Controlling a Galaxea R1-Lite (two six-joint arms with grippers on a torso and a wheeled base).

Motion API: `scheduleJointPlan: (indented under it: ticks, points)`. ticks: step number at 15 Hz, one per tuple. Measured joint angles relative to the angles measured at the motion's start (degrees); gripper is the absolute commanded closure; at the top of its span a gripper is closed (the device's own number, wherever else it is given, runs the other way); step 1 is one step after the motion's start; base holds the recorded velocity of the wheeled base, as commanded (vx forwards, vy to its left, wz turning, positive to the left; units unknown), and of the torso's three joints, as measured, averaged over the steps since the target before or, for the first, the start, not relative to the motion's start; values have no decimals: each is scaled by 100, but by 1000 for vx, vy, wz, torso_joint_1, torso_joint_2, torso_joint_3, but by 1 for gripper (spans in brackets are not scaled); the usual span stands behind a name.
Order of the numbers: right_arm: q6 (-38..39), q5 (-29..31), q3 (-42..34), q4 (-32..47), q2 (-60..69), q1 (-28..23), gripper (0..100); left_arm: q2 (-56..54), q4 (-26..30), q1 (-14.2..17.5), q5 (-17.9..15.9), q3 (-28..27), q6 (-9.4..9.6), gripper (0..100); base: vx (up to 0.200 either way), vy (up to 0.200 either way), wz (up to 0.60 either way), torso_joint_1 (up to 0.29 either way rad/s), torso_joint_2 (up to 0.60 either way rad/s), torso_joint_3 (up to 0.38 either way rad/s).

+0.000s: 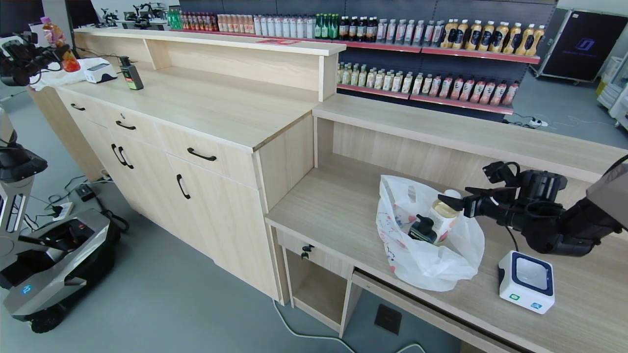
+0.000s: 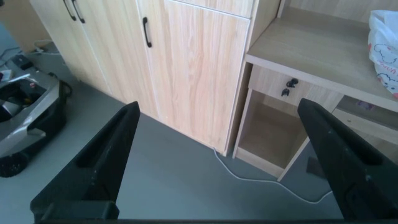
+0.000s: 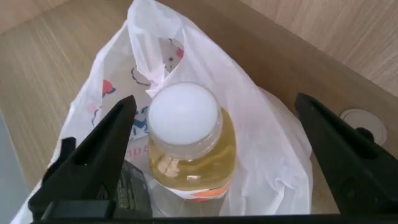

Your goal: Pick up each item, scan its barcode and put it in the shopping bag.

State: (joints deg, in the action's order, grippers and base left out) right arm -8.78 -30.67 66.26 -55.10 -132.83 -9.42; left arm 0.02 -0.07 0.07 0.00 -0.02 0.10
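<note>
Shop desk, right end: bottle is stood upright inside the shopping bag; right pincer is spread wide either side of its cap. Bag plastic could be snagged on withdrawal, tipping the bottle.

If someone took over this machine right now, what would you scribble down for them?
Left gripper open, empty, over the floor by the cabinets.
Right gripper open, fingers either side of the bottle, not gripping it.
The bottle stands in the shopping bag on the desk, beside a dark-topped item; scanner sits next to the bag.
Done: those two bagged.
Left: lift the right arm clear, then scan and bag any remaining items.
</note>
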Motion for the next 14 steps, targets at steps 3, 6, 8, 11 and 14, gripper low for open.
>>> scheduleJointPlan:
  ticks: [3, 6, 8, 11, 14]
  points:
    - [84, 0, -247, 477, 769, 11, 0, 0, 0, 0, 0, 0, 0, 0, 0, 0, 0, 0, 0, 0]
    - [49, 2, -725, 655, 1744, -28, 0, 0, 0, 0, 0, 0, 0, 0, 0, 0, 0, 0, 0, 0]
    - [-215, 35, -1265, 694, 2459, -123, 0, 0, 0, 0, 0, 0, 0, 0, 0, 0, -600, 0, 0, 0]
    - [-580, 112, -2055, 709, 3532, -291, 0, -2, 0, 0, 0, 0, 0, 0, 0, 0, -600, 2, 4, 4]
    - [-600, 308, -2461, 905, 4485, -482, 0, -2, 2, -2, 0, 0, 0, 0, 0, 0, -600, 2, 5, 5]
